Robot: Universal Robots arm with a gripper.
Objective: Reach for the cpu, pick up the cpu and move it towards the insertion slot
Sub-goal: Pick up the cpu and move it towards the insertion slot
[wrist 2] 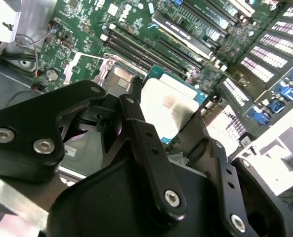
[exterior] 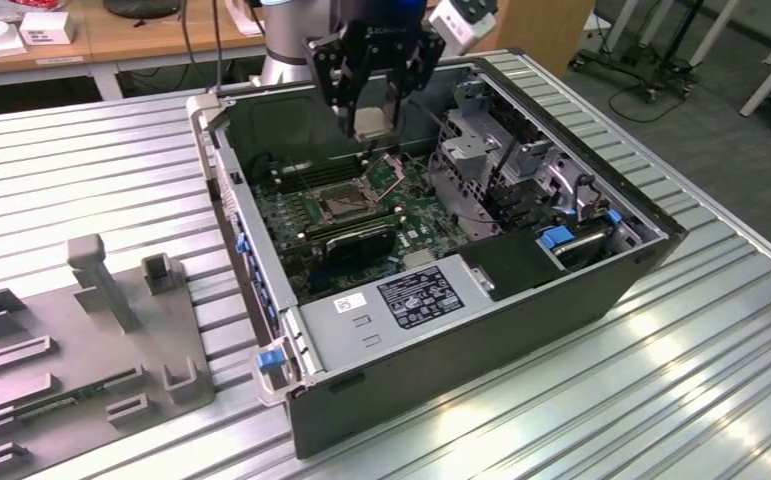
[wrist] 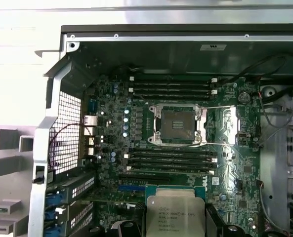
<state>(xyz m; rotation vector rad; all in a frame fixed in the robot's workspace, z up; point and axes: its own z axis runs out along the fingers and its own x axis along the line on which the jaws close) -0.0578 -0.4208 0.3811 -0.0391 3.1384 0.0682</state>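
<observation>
Cpu (wrist: 175, 215) is hanging pinched in the gripper (exterior: 372, 122) above the motherboard (wrist: 235, 148) (insertion slot (wrist: 178, 125) lying just beyond it).

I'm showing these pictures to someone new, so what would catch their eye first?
First, the black claw hanging over the open computer case, shut on the silvery cpu. Next, on the green motherboard, the open insertion slot in its silver frame, between rows of black memory slots. At the exterior view's left, a grey fixture block stands on the slatted table.
</observation>
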